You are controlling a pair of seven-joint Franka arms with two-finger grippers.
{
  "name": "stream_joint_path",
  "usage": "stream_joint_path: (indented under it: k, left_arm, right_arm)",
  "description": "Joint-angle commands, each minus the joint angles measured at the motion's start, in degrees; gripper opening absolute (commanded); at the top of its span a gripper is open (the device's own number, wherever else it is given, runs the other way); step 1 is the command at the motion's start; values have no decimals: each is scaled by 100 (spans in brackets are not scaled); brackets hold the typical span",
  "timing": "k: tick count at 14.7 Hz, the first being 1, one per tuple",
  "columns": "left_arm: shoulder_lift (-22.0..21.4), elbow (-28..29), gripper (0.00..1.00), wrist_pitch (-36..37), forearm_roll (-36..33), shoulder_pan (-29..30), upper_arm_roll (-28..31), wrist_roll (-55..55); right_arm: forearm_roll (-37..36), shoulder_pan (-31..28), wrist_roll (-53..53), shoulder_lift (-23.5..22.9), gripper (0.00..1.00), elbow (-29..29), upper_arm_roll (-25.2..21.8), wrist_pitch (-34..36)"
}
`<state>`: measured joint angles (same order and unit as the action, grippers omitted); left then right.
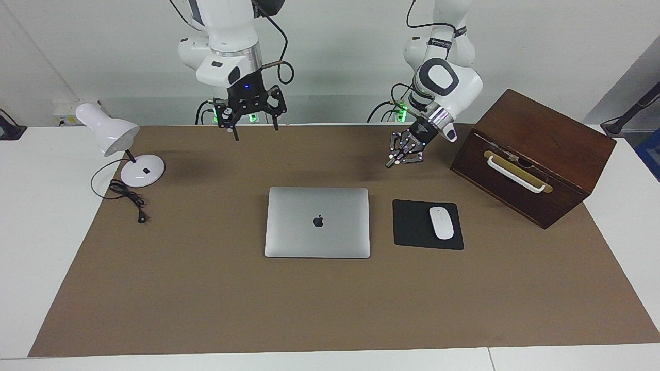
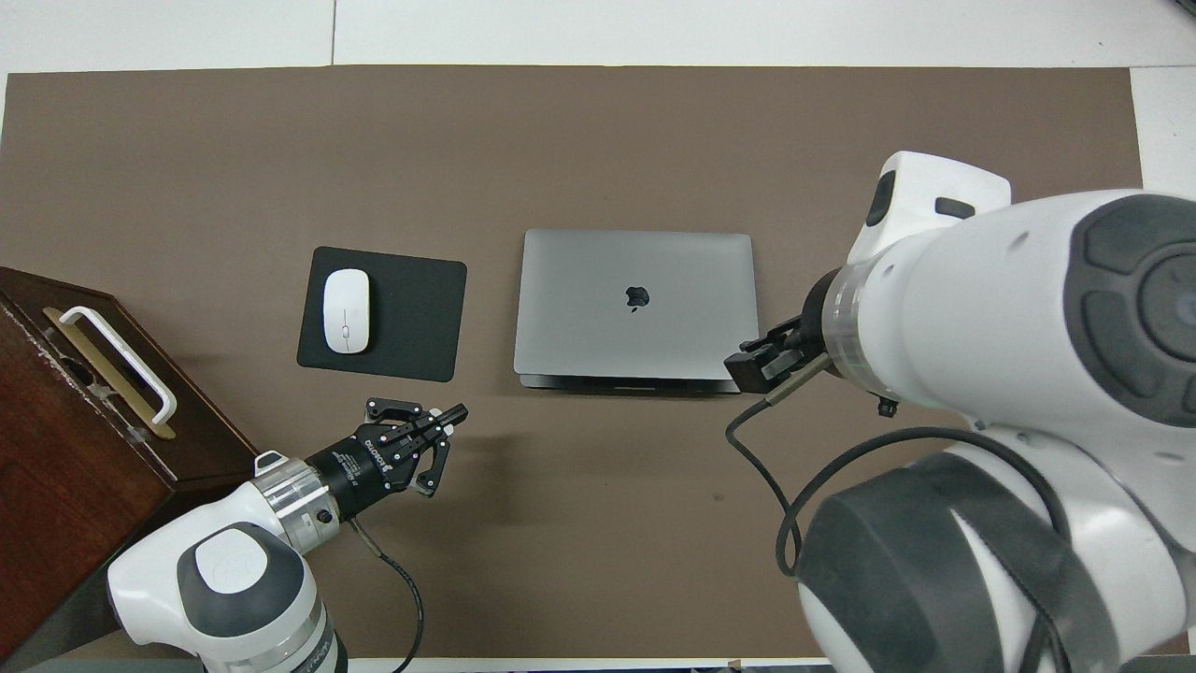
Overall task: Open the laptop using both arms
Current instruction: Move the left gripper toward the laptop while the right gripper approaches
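my left gripper hangs over the bare mat between the robots' edge and the mouse pad, its fingers pressed together at the tips, holding nothing. the laptop lies shut and flat mid-table, just beside the pad toward my right arm's end, with a mouse on the pad. my right gripper hangs high over the laptop's right end, fingers spread wide and empty.
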<state>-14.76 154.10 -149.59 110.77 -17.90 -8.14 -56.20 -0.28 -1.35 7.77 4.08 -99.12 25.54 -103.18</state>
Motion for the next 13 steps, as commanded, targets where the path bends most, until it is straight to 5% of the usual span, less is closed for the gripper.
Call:
stream_joint_path:
  k: [1,6,13]
  left_arm:
    - [472,-142,0,-79,944,-222,84,925]
    - [1184,-502,0,158,2034,-337,84,2050]
    - [1755,-1091,0,194,2466,-442,84,2218]
  right_arm:
    - [-392,-173,716,154,100,-432,327,-395]
    - [-770,-173,1507,145,100,-880,574,-966]
    - [-1588,-173,2167,23,99,-1522,1137,-1880]
